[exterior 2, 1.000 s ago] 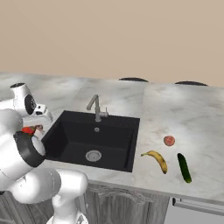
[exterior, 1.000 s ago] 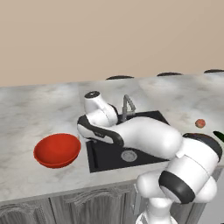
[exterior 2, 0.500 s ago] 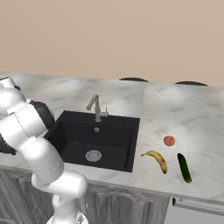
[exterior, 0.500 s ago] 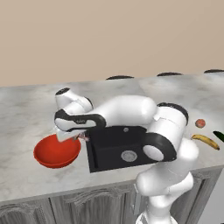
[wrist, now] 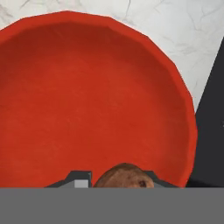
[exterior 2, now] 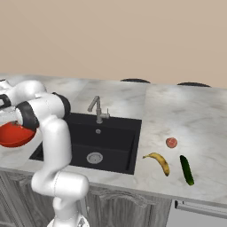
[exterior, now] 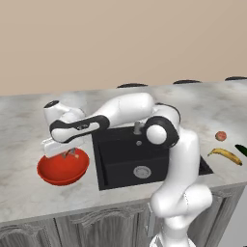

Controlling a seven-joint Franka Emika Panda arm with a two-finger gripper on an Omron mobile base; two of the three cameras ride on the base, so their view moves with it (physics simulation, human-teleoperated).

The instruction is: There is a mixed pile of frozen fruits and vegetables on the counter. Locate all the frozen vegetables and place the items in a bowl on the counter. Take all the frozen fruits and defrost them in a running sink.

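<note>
My gripper (exterior: 69, 154) hangs just above the red bowl (exterior: 54, 170), left of the sink (exterior: 126, 161), shut on a small brown-tan mushroom (wrist: 124, 176). In the hand view the mushroom sits between the two fingertips (wrist: 79, 180), over the bowl's bare red inside (wrist: 87, 100). The bowl (exterior 2: 12, 135) also peeks out behind my arm in the right base view. On the counter (exterior 2: 195, 115) right of the sink (exterior 2: 106, 137) lie the yellow banana (exterior 2: 158, 162), the small red fruit (exterior 2: 171, 142) and the dark green cucumber (exterior 2: 186, 169).
A grey bent faucet (exterior 2: 98, 109) stands at the back edge of the sink. My arm arches over the sink's left half. The banana (exterior: 225, 155), red fruit (exterior: 221, 136) and cucumber tip (exterior: 241, 150) sit at the far right, near the counter's front edge.
My arm has swung left from over the sink to above the red bowl, carrying the mushroom. The banana, red fruit and cucumber have stayed put.
</note>
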